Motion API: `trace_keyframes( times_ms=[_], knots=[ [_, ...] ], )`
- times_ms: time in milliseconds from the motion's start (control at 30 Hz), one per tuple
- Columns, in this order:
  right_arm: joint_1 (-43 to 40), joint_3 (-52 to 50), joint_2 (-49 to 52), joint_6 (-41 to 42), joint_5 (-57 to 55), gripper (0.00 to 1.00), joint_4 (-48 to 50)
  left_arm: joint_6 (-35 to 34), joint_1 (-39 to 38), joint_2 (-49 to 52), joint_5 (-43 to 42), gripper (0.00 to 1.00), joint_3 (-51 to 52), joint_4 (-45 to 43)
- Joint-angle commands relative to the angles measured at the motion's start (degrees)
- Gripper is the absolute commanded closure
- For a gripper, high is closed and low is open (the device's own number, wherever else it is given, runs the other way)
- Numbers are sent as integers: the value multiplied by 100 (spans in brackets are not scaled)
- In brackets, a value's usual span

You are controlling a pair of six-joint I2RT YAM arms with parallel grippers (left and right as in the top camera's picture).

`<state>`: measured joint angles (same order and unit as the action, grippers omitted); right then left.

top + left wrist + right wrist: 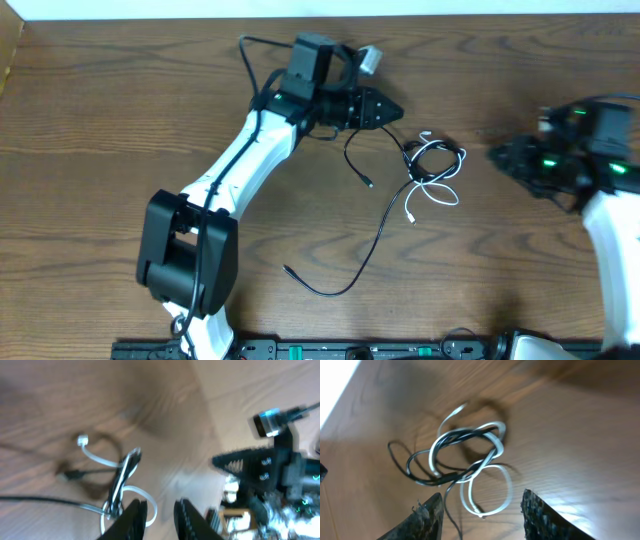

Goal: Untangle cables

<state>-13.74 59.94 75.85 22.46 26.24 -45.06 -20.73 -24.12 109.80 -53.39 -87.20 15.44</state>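
The cables lie tangled on the wooden table [100, 150]. The white cable [445, 182] makes small loops, and the black cable [372, 240] threads through them and trails toward the front. My left gripper [397, 108] hangs just left of the knot. In the left wrist view it [162, 521] is slightly open and empty, with the white cable [100, 460] and black cable [119, 480] beyond its left finger. My right gripper [495, 155] stands right of the knot. The right wrist view shows it [482, 517] open, with the white cable [492, 487] and black cable [420, 472] ahead of the jaws.
Thick robot wiring [250, 55] and a small grey camera [370, 60] sit by the left arm's wrist near the table's back edge. The right arm [265, 467] shows in the left wrist view.
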Motion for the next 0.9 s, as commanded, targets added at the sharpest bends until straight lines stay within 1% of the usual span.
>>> trace_keyframes(
  times_ms=[0, 100, 167, 233, 433, 567, 767, 867],
  knots=[
    [-437, 85, -216, -282, 74, 52, -234, 1132, -175, 317, 785, 77, -1222, 966],
    [-592, 85, -205, -437, 68, 52, -380, 2055, -509, 562, 1703, 77, -2096, 2310],
    [-632, 85, -203, -503, 61, 52, -420, 2420, -713, 625, 2186, 76, -2275, 2743],
    [-638, 85, -203, -522, 22, 53, -448, 2673, -887, 662, 2463, 77, -2269, 2922],
    [-636, 85, -201, -542, 20, 54, -494, 2907, -1346, 1099, 2487, 78, -2262, 2931],
    [-636, 85, -201, -584, -17, 55, -562, 3038, -1598, 1488, 2924, 78, -2262, 2850],
    [-636, 85, -201, -634, -20, 55, -551, 3036, -1808, 1838, 3768, 72, -2262, 2319],
    [-636, 83, -201, -691, -20, 54, -553, 3036, -1825, 1917, 3978, 69, -2253, 2175]
  ],
)
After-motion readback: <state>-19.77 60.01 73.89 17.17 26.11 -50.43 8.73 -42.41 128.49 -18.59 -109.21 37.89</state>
